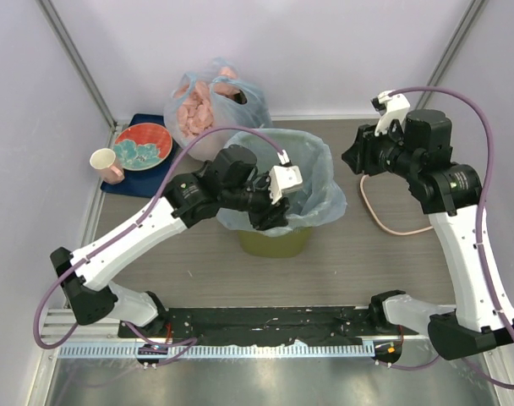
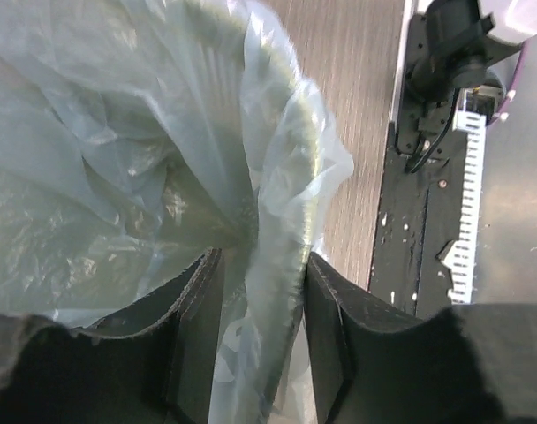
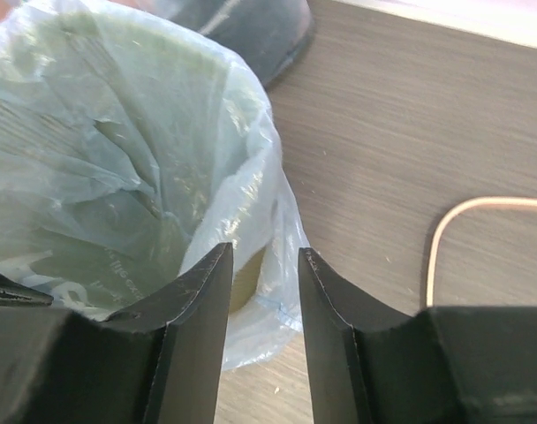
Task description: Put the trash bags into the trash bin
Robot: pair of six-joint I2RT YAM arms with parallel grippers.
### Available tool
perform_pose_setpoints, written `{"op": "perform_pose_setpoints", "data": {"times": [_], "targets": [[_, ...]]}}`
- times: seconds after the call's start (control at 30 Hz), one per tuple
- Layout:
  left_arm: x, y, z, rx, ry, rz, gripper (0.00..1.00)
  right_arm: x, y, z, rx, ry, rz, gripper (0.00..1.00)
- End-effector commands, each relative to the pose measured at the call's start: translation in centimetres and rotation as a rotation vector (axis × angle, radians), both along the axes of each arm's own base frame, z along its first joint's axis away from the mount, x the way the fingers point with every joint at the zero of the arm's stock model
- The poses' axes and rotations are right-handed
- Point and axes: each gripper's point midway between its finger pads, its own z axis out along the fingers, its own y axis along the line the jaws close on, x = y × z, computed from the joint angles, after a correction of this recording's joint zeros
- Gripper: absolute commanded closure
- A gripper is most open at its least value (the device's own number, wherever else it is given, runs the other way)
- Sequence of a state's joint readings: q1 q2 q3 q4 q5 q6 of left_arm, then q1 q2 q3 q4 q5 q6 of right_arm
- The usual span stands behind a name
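Wood-grain table (image 1: 198, 271) carries the trash bin (image 1: 274, 244), with a trash bag (image 1: 312, 182) draped over its mouth. My left gripper (image 2: 261, 265) straddles the bin's film-wrapped near-left rim; whether it pinches, I cannot tell. My right gripper (image 3: 264, 256), jaws apart and empty, hangs right of the bin, farther off.

We find the trash bin (image 1: 274, 244) mid-way across the bench (image 1: 198, 271), with the trash bag (image 1: 316, 179) lining it and spilling over its rim. The left claw (image 2: 261, 261) straddles the near-left rim, the right claw (image 3: 264, 252) sits to its right, and a knotted bag (image 1: 210, 101) lies behind.
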State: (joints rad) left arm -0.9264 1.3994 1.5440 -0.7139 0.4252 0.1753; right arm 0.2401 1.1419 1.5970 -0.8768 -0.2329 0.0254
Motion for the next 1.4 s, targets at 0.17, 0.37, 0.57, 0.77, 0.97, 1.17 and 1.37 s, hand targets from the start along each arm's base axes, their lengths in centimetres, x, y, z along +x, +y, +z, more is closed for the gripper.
{"op": "perform_pose_setpoints", "data": {"times": [0.17,0.37,0.57,0.77,0.97,1.17,1.37], "targets": [[0.7,2.3,-4.2,0.142,-0.078,0.027,0.70,-0.2,-4.7,-5.9,-0.182,0.220,-0.080,0.54],[0.2,1.5,-1.2,0.081,-0.085,-0.004,0.29,-2.0,-8.5,-11.9,-0.278,0.416,-0.010,0.43],[0.7,1.1,6.7,-0.022,-0.164,0.004,0.19,-4.9,-13.7,-18.6,-0.345,0.605,-0.003,0.28],[0.3,2.2,11.8,-0.116,-0.205,0.020,0.16,-5.7,-16.9,-24.8,-0.482,0.723,-0.035,0.01],[2.4,5.1,11.0,-0.126,-0.147,0.125,0.16,-2.9,-18.6,-28.8,-0.558,0.732,-0.054,0.06],[5.1,8.2,10.5,-0.163,-0.059,0.256,0.18,1.0,-17.7,-31.0,-0.585,0.662,-0.054,0.27],[6.2,10.4,10.2,-0.178,-0.055,0.346,0.18,2.4,-16.4,-34.1,-0.590,0.675,-0.042,0.34]]}}
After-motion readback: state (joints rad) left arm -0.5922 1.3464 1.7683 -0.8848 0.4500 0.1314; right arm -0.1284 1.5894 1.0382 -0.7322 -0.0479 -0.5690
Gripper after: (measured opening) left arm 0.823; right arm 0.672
